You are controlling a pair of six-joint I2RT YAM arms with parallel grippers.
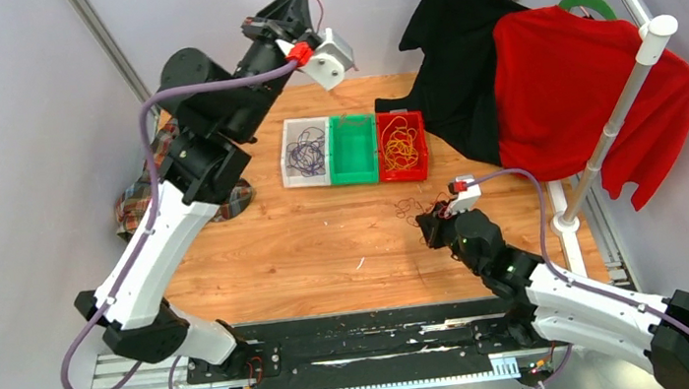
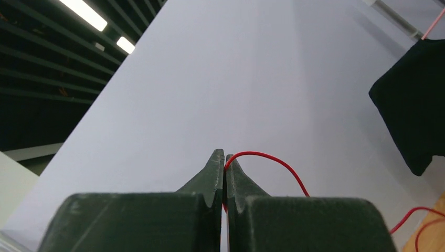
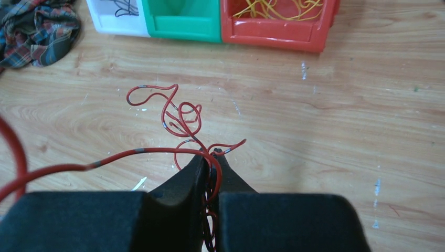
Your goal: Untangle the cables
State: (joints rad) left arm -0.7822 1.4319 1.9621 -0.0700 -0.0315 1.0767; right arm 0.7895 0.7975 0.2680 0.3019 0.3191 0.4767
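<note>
Your left hand (image 2: 224,156) clenched on a red cable (image 2: 273,160) up high, right hand (image 3: 210,155) clenched on the red tangle (image 3: 181,115) at the table (image 3: 325,131): draw them apart slowly, easing at snags.

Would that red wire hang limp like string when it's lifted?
Probably not fully limp: the red wire holds springy curls in the air at the right gripper. Likely very light, since it arches unsupported from the left gripper.
</note>
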